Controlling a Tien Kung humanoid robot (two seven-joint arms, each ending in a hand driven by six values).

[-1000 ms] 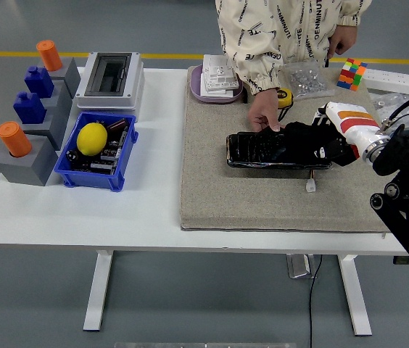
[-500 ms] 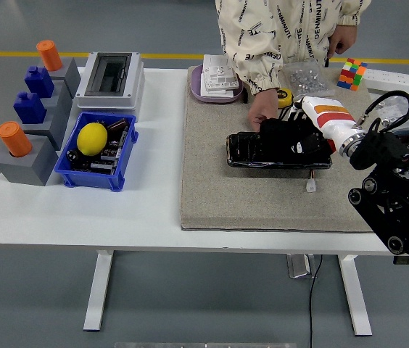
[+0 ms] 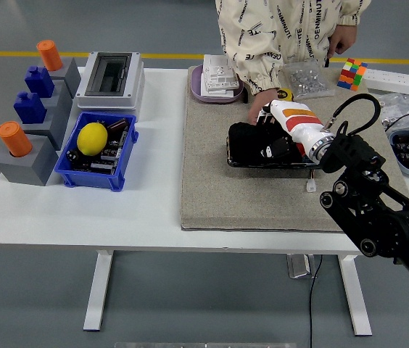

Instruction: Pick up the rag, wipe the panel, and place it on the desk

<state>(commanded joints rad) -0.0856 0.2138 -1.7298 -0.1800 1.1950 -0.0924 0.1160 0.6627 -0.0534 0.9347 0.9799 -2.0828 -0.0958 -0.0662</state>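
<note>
Blocks at the far left: three grey stepped blocks (image 3: 41, 141), carrying two orange cylinders (image 3: 14, 138) and two blue pieces (image 3: 28, 106). Next right, one grey electrical box (image 3: 110, 76) with a dark window, and in front of it one blue bin (image 3: 96, 154) holding one yellow lemon (image 3: 92, 138) among dark small parts. One white table (image 3: 81, 217) under everything; one tan felt mat (image 3: 262, 196) covers its right half. At the mat's far left corner, one purple tray (image 3: 196, 85) with a stack of white switch plates. One black panel (image 3: 277, 165) lies flat mid-mat. One person stands at the far side; one hand (image 3: 261, 106) rests on the mat at the panel's far edge, touching or just beside it. Right hand (image 3: 259, 145) of the robot lies palm-down on the panel's left part, black fingers curled over a dark rag (image 3: 242, 138) pressed against the panel; rag and hand are both black, so the exact grip is hard to read. White forearm cuff with orange and red bands slants down-right to the black arm, elbow low at the right edge. One colour cube (image 3: 352, 74) far right. Left arm not visible except the gripper tip at the bottom-left corner.
</note>
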